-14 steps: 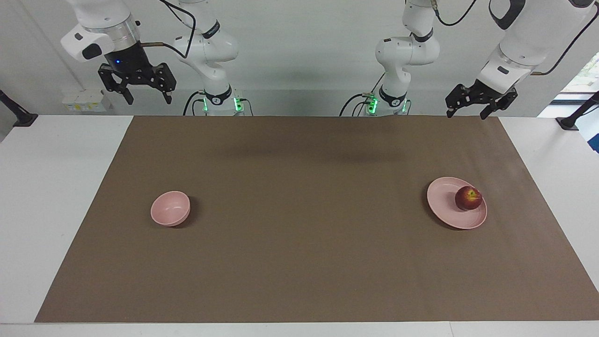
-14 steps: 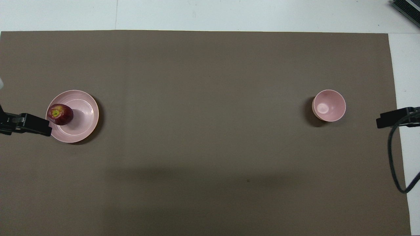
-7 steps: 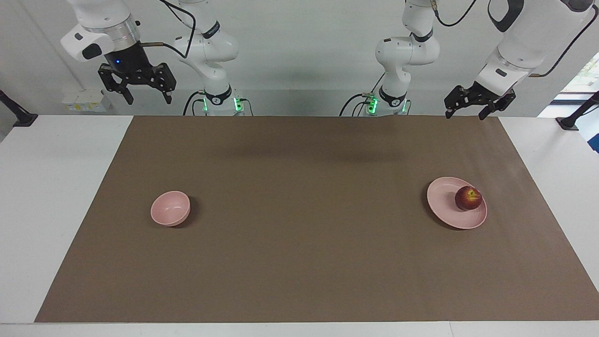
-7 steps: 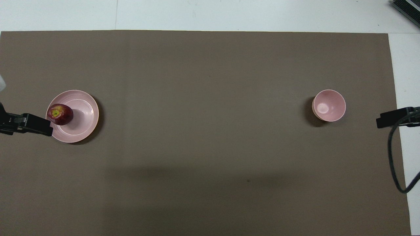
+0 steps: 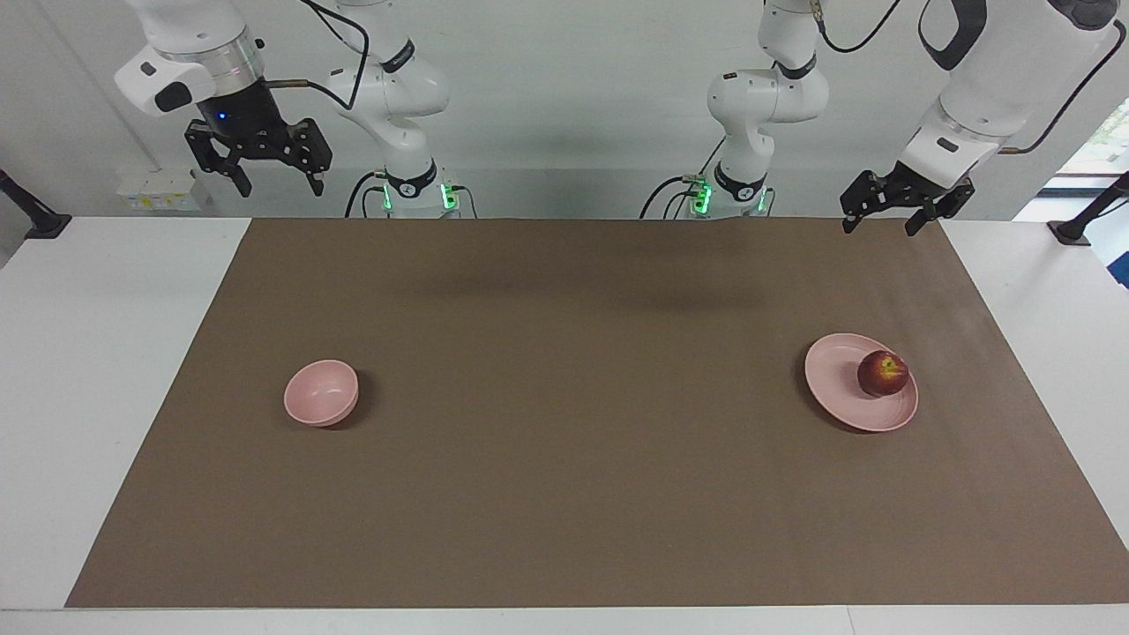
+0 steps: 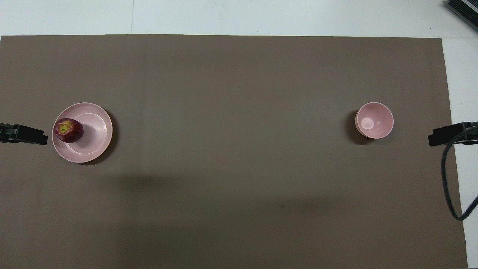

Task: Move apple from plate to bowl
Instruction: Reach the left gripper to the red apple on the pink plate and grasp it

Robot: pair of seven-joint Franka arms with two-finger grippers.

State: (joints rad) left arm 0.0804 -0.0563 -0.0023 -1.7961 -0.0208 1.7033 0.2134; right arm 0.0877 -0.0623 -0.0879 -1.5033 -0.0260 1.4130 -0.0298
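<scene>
- White wall (image 5: 564, 106) backs the scene, and below it a white table (image 5: 106, 370) carries a broad brown mat (image 5: 573, 459) that covers most of its top.
- On the mat toward the left arm's end of the table lies the plate (image 5: 838, 388), wide, shallow and pink.
- The apple (image 5: 883, 373) sits on the plate, off its centre, on the part of the plate toward the left arm's end of the table; its yellowish patch near the stem faces up in the overhead view (image 6: 68, 130).
- The bowl (image 5: 321, 392), small, deep and pink, stands upright on the mat toward the right arm's end of the table, well apart from the plate, and nothing lies in it.
- Bowl and plate lie about equally far from the robots.
- The left gripper (image 5: 889, 218) hangs in the air over the plate and the apple, at the left arm's end; its two fingers are spread and hold nothing. In the overhead view only its dark tip (image 6: 24, 134) shows, near the plate's rim (image 6: 108, 129) without overlapping it.
- The right gripper (image 5: 279, 183) hangs high above the bowl at the right arm's end, fingers spread apart and empty.
- A black cable (image 6: 450, 186) loops down beside the right gripper's tip (image 6: 450, 133) in the overhead view.
</scene>
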